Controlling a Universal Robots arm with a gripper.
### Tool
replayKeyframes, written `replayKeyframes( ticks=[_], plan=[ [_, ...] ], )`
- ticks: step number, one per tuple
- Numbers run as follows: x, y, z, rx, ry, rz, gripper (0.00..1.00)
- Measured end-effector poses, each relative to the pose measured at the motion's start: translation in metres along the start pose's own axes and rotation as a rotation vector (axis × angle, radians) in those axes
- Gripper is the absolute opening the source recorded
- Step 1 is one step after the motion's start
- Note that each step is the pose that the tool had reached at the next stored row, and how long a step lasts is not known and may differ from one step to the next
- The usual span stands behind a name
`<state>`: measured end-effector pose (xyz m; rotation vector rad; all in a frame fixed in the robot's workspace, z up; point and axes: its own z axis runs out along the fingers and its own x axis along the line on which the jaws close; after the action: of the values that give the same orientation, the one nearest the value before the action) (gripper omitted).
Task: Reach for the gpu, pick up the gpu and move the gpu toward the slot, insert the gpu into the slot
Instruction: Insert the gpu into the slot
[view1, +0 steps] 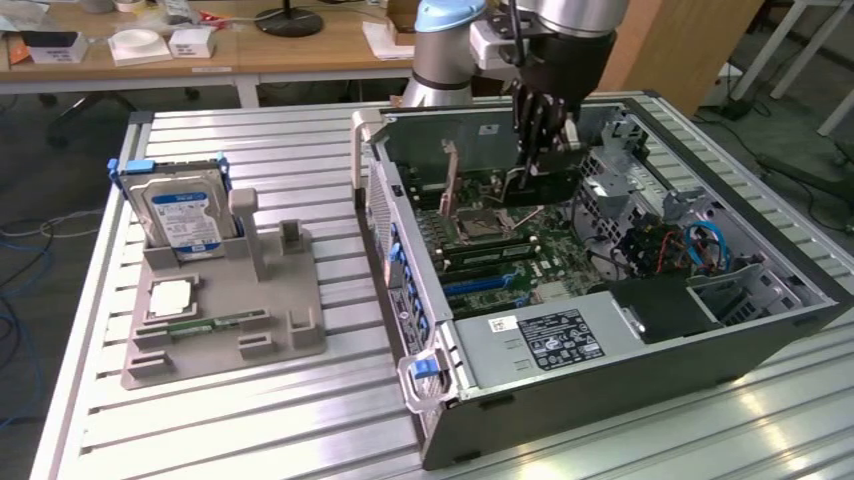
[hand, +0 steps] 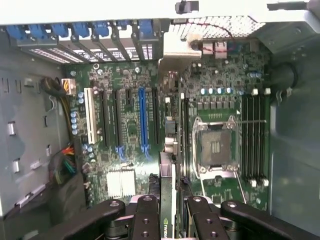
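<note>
One end effector (hand: 169, 222) clamped on the gpu (hand: 167, 175) — green edge logo — near the blue slot (hand: 143, 120)

We see the thin, flat, dark gpu card (view1: 550, 185) standing upright on edge, clamped in the black gripper (hand: 171, 216), inside the open grey case (view1: 601, 350) on the exterior view's right. Its silver metal bracket end points toward the case's rear wall. The card hangs above the green board (hand: 131, 120). The long narrow blue plastic slot (hand: 143, 120) lies below, parallel to the card and unoccupied.
</note>
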<state>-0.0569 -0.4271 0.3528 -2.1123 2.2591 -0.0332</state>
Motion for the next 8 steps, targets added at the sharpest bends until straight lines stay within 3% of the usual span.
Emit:
replayKeyframes(
  ticks=[4, 8],
  plan=[
    [0.0028, 0.0005, 0.0064, -0.0110, -0.0002, -0.019, 0.26],
    [0.0029, 0.0008, 0.0116, -0.0165, -0.0030, -0.088, 0.26]
  ],
)
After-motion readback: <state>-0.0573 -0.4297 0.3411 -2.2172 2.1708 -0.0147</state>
